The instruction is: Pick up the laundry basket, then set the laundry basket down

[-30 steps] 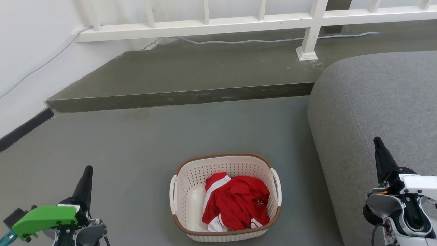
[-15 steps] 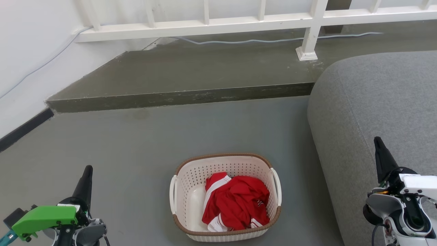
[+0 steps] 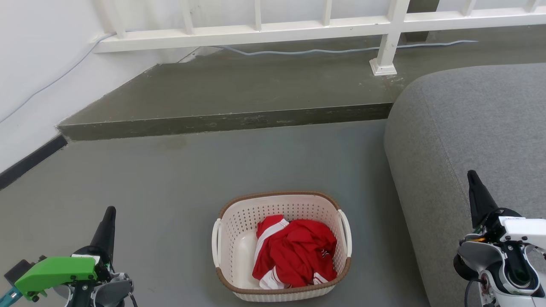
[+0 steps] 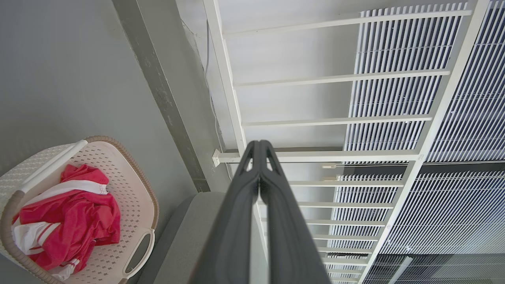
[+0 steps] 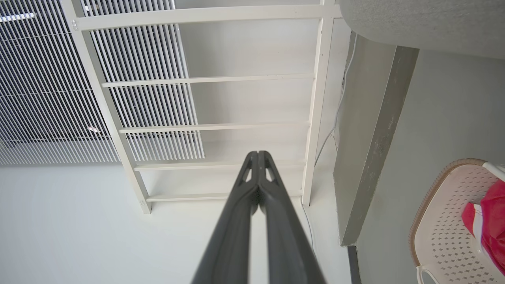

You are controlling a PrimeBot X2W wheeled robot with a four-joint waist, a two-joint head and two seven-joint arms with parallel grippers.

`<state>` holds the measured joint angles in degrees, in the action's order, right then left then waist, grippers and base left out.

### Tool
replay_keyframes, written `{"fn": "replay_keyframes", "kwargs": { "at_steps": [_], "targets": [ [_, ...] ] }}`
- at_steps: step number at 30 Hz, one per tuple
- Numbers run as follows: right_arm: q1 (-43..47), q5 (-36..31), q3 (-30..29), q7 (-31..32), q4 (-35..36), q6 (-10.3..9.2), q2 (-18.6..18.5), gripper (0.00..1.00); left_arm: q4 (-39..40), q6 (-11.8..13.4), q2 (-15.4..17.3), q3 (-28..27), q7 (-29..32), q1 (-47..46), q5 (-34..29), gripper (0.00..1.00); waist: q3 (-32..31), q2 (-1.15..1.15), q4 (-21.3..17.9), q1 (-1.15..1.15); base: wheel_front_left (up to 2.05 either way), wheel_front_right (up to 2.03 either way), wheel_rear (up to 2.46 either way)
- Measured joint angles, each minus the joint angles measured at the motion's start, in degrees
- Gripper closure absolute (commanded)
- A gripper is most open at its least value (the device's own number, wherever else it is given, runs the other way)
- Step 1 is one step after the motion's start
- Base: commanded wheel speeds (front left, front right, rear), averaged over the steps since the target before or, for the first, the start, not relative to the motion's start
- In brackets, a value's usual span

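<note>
Head view shows laundry basket (image 3: 239, 224) on grey floor (image 3: 170, 192) beside sofa (image 3: 469, 128), left pincer (image 3: 110, 211) and right pincer (image 3: 471, 174) clenched.

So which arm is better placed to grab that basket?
Probably the left arm: bare floor lies between it and the near handle of the laundry basket, while the right arm hangs by the grey sofa, slightly farther off. Both jaws are shut.

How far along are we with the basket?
Done: apparently nothing; the basket sits on the floor, red clothes inside. In hand: nothing; the left gripper and right gripper hang off to its sides, jaws shut, clear of the handles. To do: grip, lift, set down.
</note>
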<state>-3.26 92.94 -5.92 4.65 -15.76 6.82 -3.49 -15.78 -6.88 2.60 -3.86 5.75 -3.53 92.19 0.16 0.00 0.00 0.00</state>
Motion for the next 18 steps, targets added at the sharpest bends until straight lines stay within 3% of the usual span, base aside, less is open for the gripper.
{"fn": "replay_keyframes", "kwargs": {
  "at_steps": [18],
  "targets": [
    [-0.02,0.0,-0.1,0.01,0.0,0.0,0.02,1.0,0.0,0.0,-0.02,-0.02,0.0,0.0,0.0,1.0,0.0,0.0,0.0,0.0,0.0,0.0,0.0]
  ]
}}
